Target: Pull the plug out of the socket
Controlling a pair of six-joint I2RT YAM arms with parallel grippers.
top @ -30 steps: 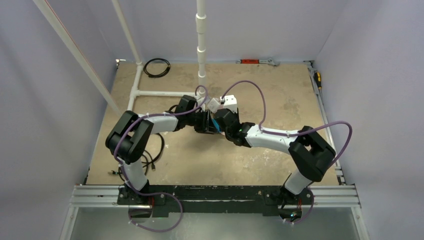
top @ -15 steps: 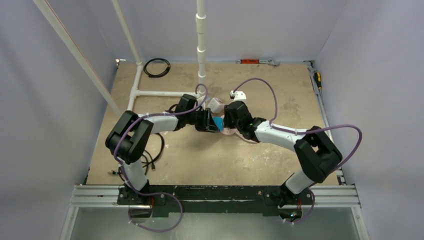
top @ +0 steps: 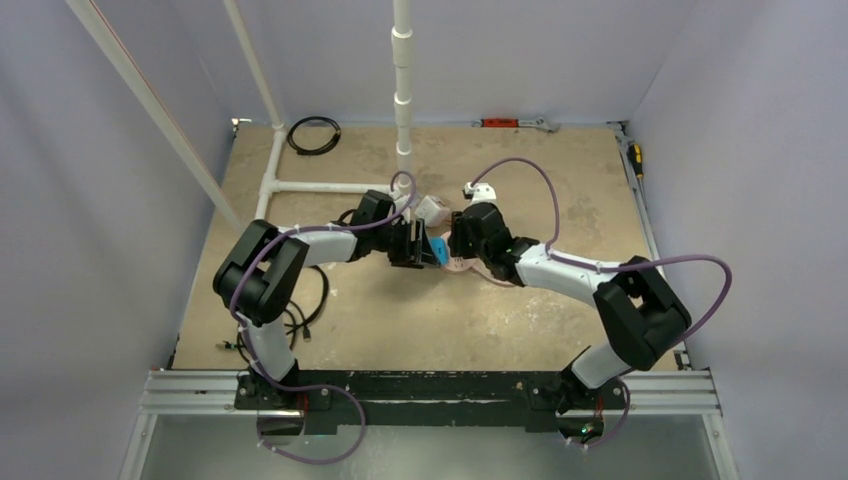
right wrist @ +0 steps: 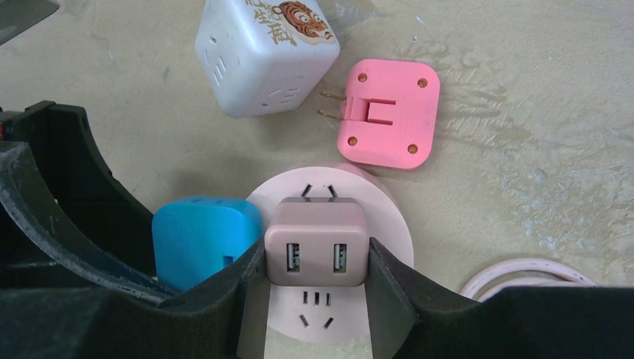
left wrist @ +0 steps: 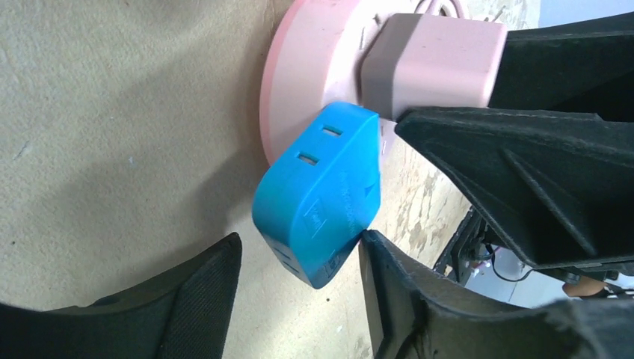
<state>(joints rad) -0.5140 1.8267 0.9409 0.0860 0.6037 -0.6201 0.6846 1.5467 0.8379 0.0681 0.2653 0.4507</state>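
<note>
The socket (right wrist: 385,217) lies flat on the table (right wrist: 523,75) near its middle, between the two arms, with its slotted face turned straight up. Being round, it has no long axis of its own. A dusty-pink USB plug (right wrist: 316,243) stands seated in that face, its two ports pointing up and its wider side running from one finger to the other. The right gripper (right wrist: 316,258) is clamped on this plug from both sides. The left gripper (left wrist: 295,250) stands parted around a blue adapter (left wrist: 318,198), with a clear gap at one finger. The adapter rests against the socket's rim on the left arm's side. Beyond the socket, apart from it, lie a white cube adapter (right wrist: 262,52) and a pink square plug (right wrist: 389,112) whose prongs point at the cube. A pink cord (right wrist: 523,273) curls near the right gripper.
</note>
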